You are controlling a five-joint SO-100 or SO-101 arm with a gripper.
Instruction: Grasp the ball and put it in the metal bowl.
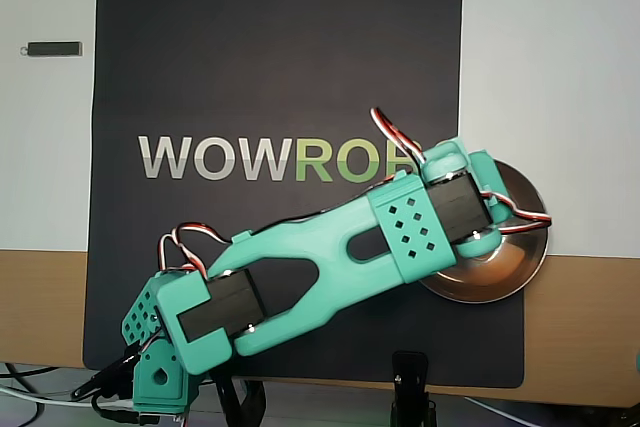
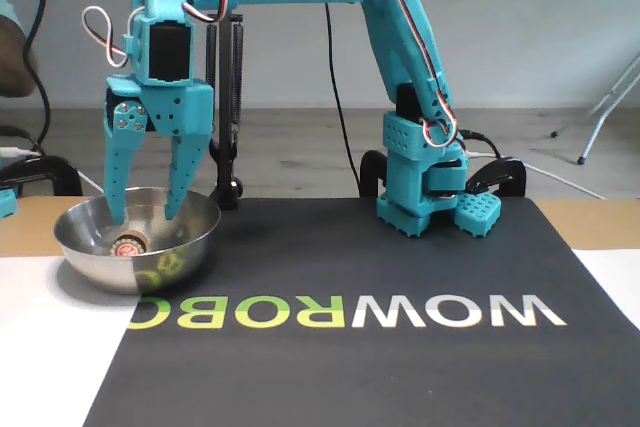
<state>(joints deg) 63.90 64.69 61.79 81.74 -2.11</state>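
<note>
While the gripper (image 2: 147, 217) hangs over the metal bowl (image 2: 185, 247) with its fingers (image 2: 117, 187) spread apart and empty, the ball (image 2: 127, 245) rests inside the bowl, below the fingertips. In the overhead view, the arm covers the ball.

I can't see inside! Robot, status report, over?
Hand open, above the metal bowl. Ball lying inside bowl. Nothing in the way.
</note>
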